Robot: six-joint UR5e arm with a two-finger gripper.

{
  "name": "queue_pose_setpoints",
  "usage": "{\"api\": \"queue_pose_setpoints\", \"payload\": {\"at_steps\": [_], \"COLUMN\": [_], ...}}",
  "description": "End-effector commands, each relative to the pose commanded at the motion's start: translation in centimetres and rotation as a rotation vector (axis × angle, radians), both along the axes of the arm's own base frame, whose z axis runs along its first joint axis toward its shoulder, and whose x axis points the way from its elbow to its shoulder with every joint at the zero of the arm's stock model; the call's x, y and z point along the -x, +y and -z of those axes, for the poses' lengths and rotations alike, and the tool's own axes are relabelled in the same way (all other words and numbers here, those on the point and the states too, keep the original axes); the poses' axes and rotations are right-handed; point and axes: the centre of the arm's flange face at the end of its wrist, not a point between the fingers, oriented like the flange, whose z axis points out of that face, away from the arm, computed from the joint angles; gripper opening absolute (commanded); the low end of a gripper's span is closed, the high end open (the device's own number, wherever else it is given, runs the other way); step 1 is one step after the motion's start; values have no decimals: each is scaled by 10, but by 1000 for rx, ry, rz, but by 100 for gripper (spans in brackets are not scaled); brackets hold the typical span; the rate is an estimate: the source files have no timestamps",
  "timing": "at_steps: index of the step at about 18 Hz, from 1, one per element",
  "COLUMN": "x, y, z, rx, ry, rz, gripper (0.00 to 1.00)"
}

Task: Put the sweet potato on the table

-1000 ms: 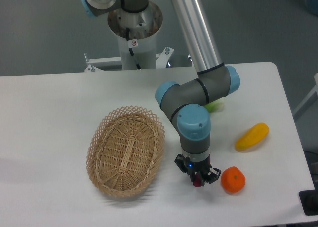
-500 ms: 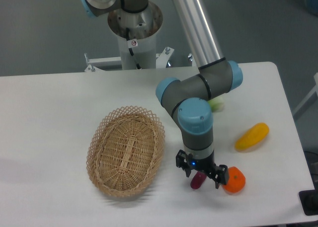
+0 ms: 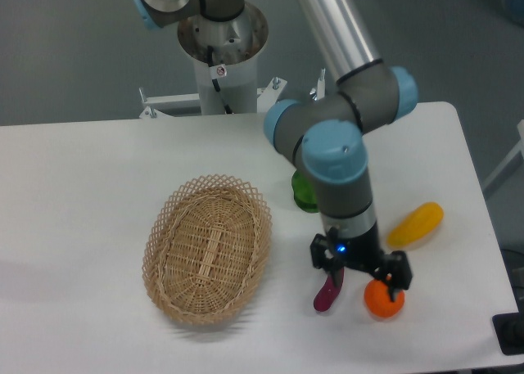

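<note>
Since half a second ago, the gripper (image 3: 358,274) has risen and shifted toward the right of the frame, jaws spread open and holding nothing, while the sweet potato (image 3: 328,293) stays where it was released. It lies on the table (image 3: 82,194) at lower centre, between the wicker basket (image 3: 208,248) and the orange fruit (image 3: 384,299). The open fingers sit well above the tuber, which suggests the placing is done and the arm is clearing away.
</note>
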Motion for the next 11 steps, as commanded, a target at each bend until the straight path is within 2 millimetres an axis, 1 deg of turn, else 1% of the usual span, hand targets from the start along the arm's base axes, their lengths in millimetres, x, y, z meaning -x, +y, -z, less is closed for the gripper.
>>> {"api": "queue_pose_setpoints", "payload": {"at_steps": [1, 2, 3, 5, 7, 8, 10, 11], "x": [2, 6, 9, 18, 25, 29, 32, 34], "y": [-12, -29, -42, -68, -88, -95, -102, -111], "z": [-12, -28, -37, -49, -51, -49, -47, -50], "rx": [26, 83, 120, 174, 222, 245, 266, 266], "ry": [3, 3, -1, -31, -66, -76, -86, -91], "rz": [21, 86, 120, 153, 202, 232, 261, 254], "gripper": [100, 100, 100, 100, 100, 100, 100, 100]}}
